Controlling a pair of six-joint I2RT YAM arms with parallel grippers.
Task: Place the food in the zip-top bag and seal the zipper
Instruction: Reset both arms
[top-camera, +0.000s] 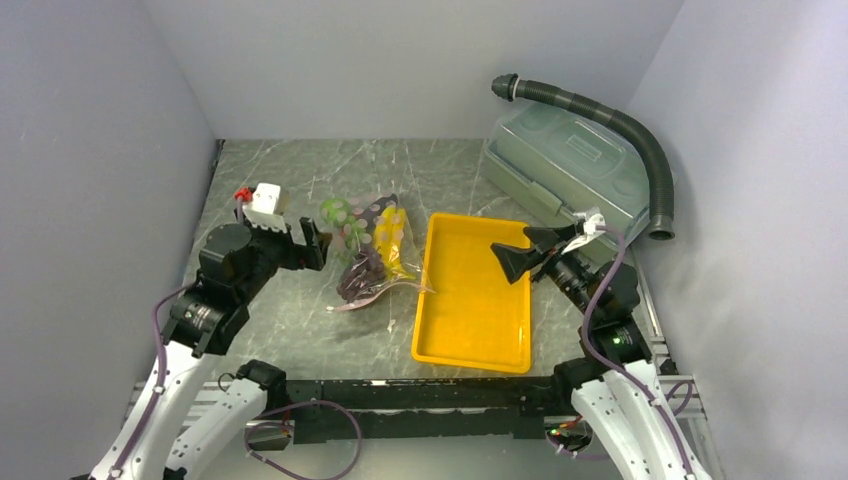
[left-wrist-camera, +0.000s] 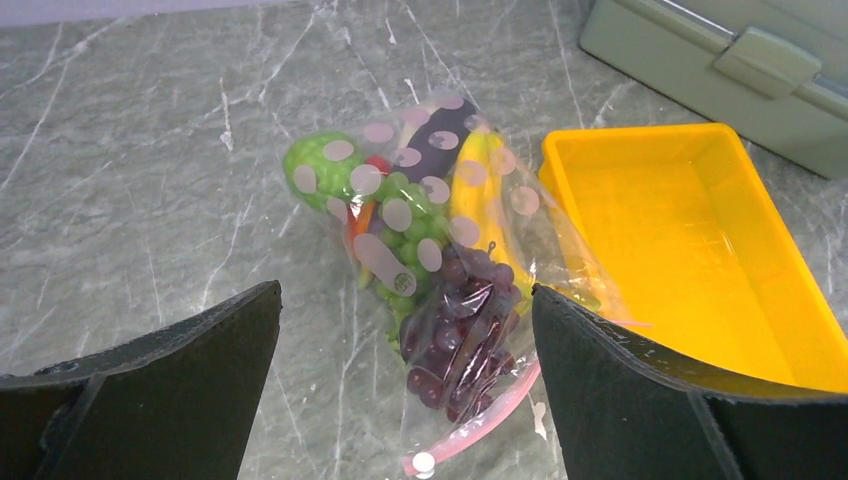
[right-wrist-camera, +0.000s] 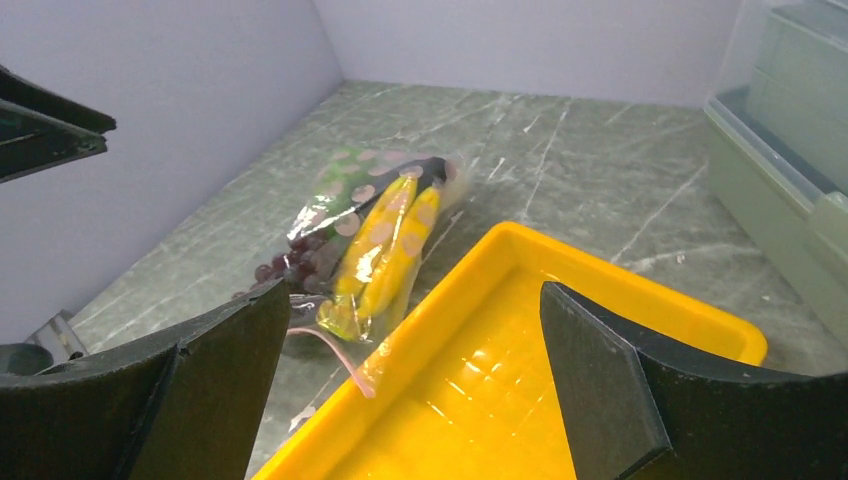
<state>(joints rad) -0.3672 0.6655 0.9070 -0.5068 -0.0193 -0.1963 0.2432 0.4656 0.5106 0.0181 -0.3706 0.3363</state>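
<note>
The zip-top bag (top-camera: 368, 250) lies on the table left of the yellow tray, clear with pale dots. Inside it are the food pieces: yellow bananas (left-wrist-camera: 478, 195), dark red grapes (left-wrist-camera: 460, 320), green grapes (left-wrist-camera: 400, 215) and a purple eggplant (left-wrist-camera: 440, 125). The pink zipper (left-wrist-camera: 490, 412) runs along the bag's near edge, and one end of the zipper (right-wrist-camera: 335, 350) rests on the tray's rim. My left gripper (top-camera: 308, 243) hovers open just left of the bag, empty. My right gripper (top-camera: 522, 250) is open and empty above the tray.
The yellow tray (top-camera: 470, 310) sits at centre right with nothing in it. A translucent grey-green lidded box (top-camera: 565, 160) stands at the back right, and a black ribbed hose (top-camera: 645, 150) curves over it. Grey walls close in both sides and the back.
</note>
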